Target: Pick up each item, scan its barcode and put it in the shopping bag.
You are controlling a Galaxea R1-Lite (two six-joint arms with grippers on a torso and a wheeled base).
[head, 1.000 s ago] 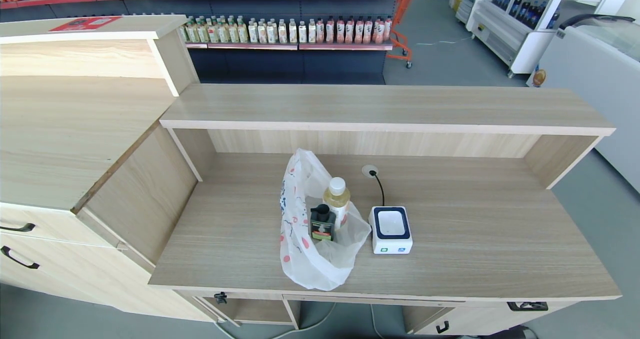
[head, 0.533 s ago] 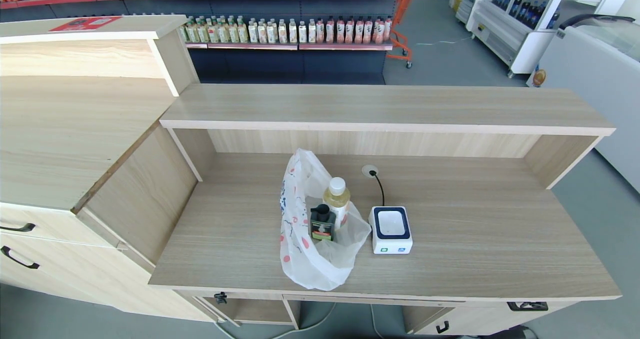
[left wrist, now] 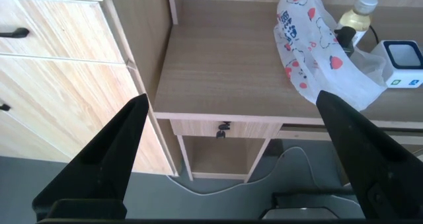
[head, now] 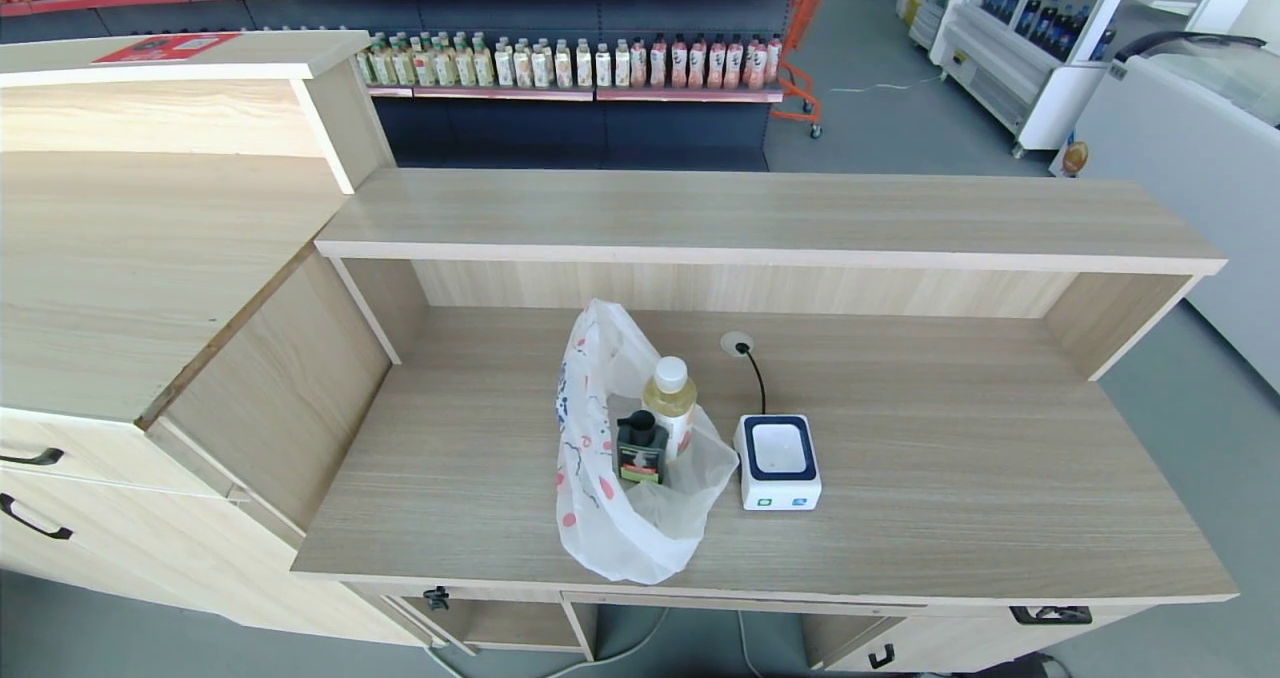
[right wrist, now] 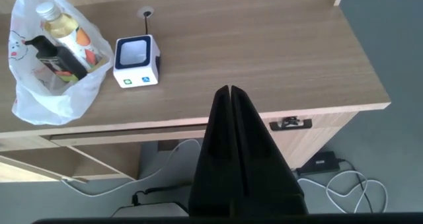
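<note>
A white printed shopping bag (head: 610, 523) stands open on the wooden counter (head: 950, 498). Inside it, a yellow-drink bottle (head: 668, 398) with a white cap stands upright beside a black bottle (head: 640, 448). A white barcode scanner (head: 778, 461) sits just right of the bag, close to it. My left gripper (left wrist: 232, 100) is open and empty, held high in front of the counter's left end, well back from the bag (left wrist: 310, 52). My right gripper (right wrist: 229, 90) is shut with nothing in it, high in front of the counter's front edge, right of the scanner (right wrist: 135, 60).
A raised ledge (head: 760, 213) runs along the back of the counter. A taller cabinet (head: 130, 258) with drawers stands on the left. The scanner's cable (head: 755, 378) runs to a hole behind it. Store shelves and freezers lie beyond.
The whole head view has shifted slightly, so the camera moved. The bag, its bottles and the scanner have kept their places.
</note>
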